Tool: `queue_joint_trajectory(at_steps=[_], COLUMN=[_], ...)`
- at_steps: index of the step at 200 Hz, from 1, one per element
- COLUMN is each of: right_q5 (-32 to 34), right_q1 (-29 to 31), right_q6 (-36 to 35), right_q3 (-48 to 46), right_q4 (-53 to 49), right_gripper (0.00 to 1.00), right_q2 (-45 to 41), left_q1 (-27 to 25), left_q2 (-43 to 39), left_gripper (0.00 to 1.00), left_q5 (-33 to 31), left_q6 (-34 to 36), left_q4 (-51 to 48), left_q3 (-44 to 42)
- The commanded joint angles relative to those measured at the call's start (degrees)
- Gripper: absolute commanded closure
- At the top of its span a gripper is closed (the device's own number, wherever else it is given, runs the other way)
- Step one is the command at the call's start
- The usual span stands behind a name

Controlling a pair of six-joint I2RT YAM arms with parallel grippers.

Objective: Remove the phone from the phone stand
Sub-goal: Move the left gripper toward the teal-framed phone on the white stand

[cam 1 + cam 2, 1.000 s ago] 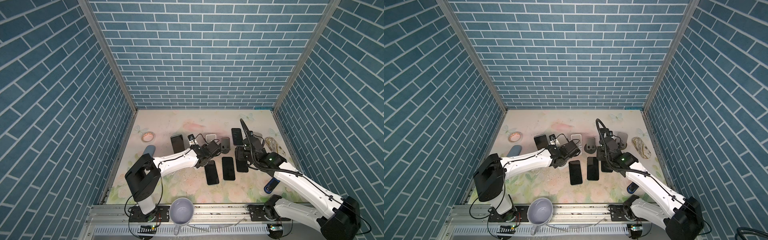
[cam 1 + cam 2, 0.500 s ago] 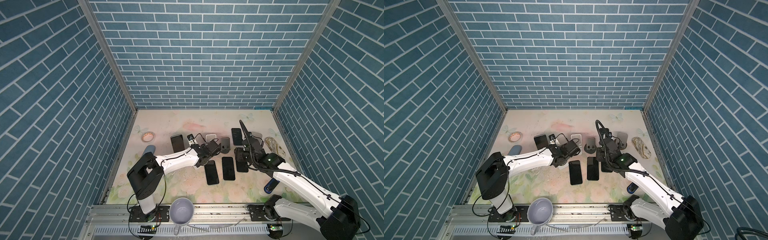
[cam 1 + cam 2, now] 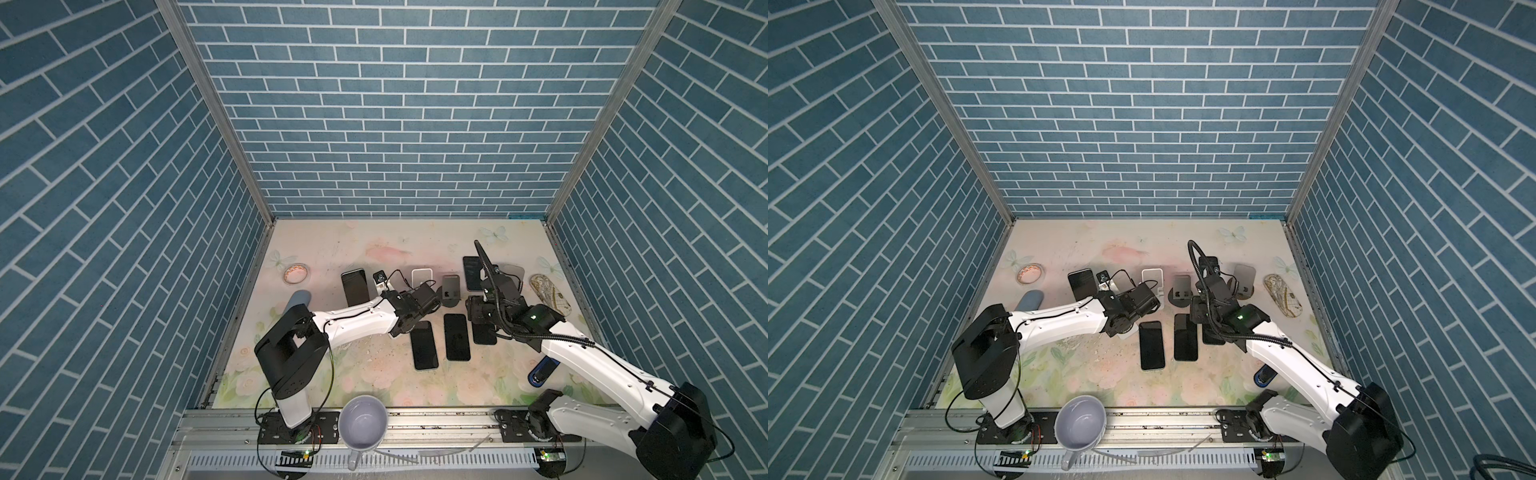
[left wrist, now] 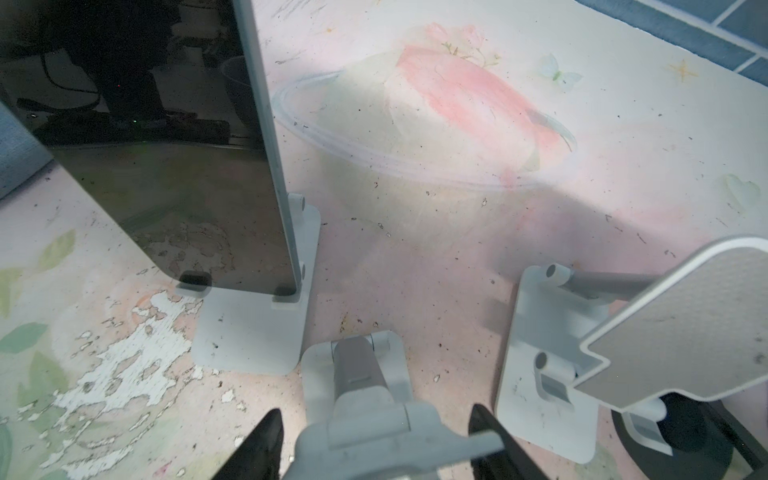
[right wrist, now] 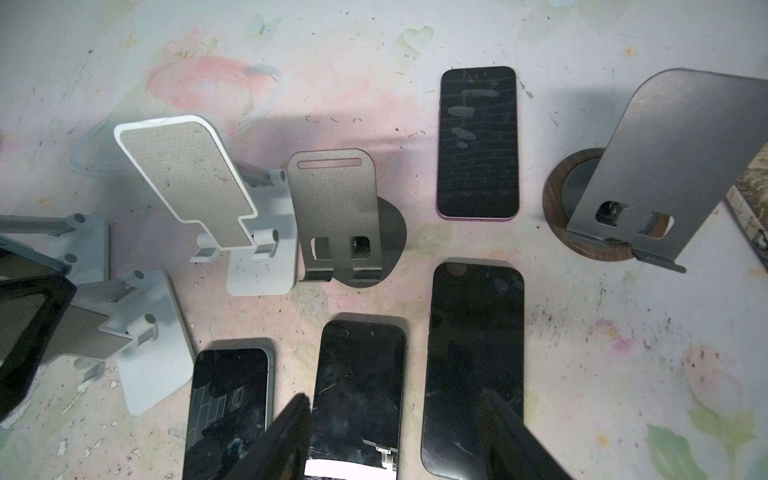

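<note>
- The phone [image 4: 166, 166] leans back on its phone stand [image 4: 249, 328], back against the rest plate, lower edge caught behind two small lips; in a top view [image 3: 354, 286] it stands on the left part of the bench [image 3: 374, 245].
- The left gripper [image 4: 374, 415] is not on it; its jaws are closed on the rest plate of the empty stand [image 4: 353, 374] just beside, one finger at each side edge.
- The right gripper [image 5: 394, 395] hovers over the phones lying flat [image 5: 473, 353]; its jaws stand apart with nothing between them.
- Handling, as a judgement: the phone is stiff, thin and fairly dense; the glass face is smooth and slippery, and likely to crack if dropped; the side rails should give better purchase.
- The best hold looks to be across the two long edges, above the middle and clear of the rest plate; then a lift straight up until the lower edge clears the lips, and only then away.
- The risk: the phone stand looks light and hinged; a pull forward rather than up may drag or tip it; the empty stand is close enough to be knocked.
</note>
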Motion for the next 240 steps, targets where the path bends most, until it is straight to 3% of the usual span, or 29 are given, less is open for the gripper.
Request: queue_joint_trajectory(at_steps=[1, 140, 172, 240], right_q5=[-0.4, -0.56, -1.0, -1.46], right_q1=[-0.18, -0.28, -0.32, -0.31], right_q6=[-1.1, -1.12, -1.11, -1.19], right_q3=[-1.13, -0.14, 0.6, 2.66], right_q4=[0.78, 0.86, 0.81, -0.25], right_gripper=[0.35, 0.35, 0.35, 0.35], right_q2=[0.46, 2.16, 3.24, 5.02], left_q1=[0.27, 1.62, 4.54, 12.42], left_q2=[-0.68, -4.14, -4.65, -2.03], left_gripper=[0.44, 0.41, 0.41, 0.41], left_q5=[-1.46, -2.39, 1.03, 11.06], left_q6=[0.45, 36.76, 43.72, 50.88], left_q4=[-1.45, 11.15, 15.62, 25.82], left_q3=[-1.11, 1.4, 1.45, 2.04])
